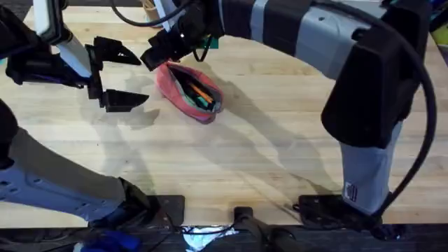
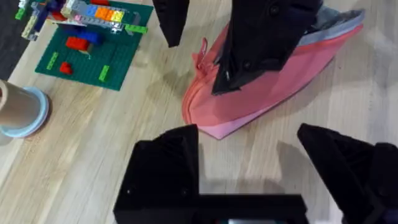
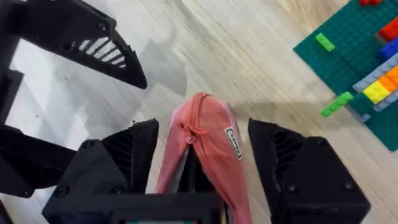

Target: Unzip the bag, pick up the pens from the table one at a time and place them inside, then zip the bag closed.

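The pink bag [image 1: 187,87] lies on the table [image 1: 280,140] left of centre, its zipper open. An orange pen [image 1: 200,92] and a dark pen [image 1: 189,85] lie inside it. My right gripper [image 1: 162,56] reaches across to the bag's far left end. In the right wrist view that gripper [image 3: 204,130] is open, one finger on each side of the bag's end [image 3: 208,149] and its pink zipper cord [image 3: 194,129]. My left gripper [image 1: 136,77] hovers open just left of the bag, holding nothing. In the left wrist view its fingers [image 2: 168,162] face the bag [image 2: 267,99].
A green brick baseplate [image 2: 87,50] with coloured bricks sits beyond the bag at the table's far edge. A brown pot [image 2: 18,109] stands beside it. The right arm's grey body [image 1: 364,91] spans the right half of the table. Bare wood lies in front of the bag.
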Controlling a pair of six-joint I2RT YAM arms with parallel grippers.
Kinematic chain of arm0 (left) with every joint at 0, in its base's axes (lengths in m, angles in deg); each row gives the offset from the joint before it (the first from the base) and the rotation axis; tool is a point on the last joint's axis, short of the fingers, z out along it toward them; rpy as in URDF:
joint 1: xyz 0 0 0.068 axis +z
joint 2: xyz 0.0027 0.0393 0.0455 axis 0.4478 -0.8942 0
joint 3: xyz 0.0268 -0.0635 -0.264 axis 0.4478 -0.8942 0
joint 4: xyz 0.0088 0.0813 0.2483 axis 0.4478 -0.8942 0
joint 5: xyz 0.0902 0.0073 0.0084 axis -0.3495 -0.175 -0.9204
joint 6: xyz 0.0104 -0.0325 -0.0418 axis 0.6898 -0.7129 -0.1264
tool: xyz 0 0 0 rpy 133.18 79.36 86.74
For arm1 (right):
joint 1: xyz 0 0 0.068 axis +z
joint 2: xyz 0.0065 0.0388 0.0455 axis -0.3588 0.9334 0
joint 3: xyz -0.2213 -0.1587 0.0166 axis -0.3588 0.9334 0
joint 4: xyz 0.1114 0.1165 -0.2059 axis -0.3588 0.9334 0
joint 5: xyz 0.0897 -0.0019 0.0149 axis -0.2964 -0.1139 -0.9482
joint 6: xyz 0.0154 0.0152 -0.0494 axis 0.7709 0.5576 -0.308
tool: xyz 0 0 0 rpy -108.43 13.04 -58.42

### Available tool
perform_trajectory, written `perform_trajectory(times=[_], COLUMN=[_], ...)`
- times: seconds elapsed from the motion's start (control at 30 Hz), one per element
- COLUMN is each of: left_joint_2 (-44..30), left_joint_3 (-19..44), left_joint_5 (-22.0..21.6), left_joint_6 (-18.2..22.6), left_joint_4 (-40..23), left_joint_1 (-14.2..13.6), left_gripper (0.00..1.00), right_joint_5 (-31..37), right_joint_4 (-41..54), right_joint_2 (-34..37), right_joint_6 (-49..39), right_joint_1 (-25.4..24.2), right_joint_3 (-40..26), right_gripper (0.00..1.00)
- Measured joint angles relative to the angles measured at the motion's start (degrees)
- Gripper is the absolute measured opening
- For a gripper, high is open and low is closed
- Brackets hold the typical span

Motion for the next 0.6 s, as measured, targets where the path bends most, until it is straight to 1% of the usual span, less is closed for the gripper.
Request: perform_trajectory(times=[0.13,0.3,0.43,0.5,0.6], left_joint_2=[0.0,0.0,0.0,0.0,0.0], left_joint_3=[0.0,0.0,0.0,0.0,0.0], left_joint_5=[0.0,0.0,0.0,0.0,0.0], left_joint_6=[0.0,0.0,0.0,0.0,0.0], left_joint_4=[0.0,0.0,0.0,0.0,0.0], left_joint_1=[0.0,0.0,0.0,0.0,0.0], left_gripper=[0.993,0.993,0.993,0.993,0.993], right_joint_5=[-0.1,-0.1,-0.1,-0.1,-0.1], right_joint_4=[-0.38,-1.11,-1.28,-1.22,-1.29], right_joint_2=[0.12,0.76,0.76,0.76,0.76], right_joint_6=[0.67,1.05,1.09,1.11,1.26], right_joint_1=[0.0,0.0,0.0,0.0,0.02], right_joint_3=[0.0,0.0,0.0,0.0,0.0], right_gripper=[0.853,0.813,0.804,0.791,0.744])
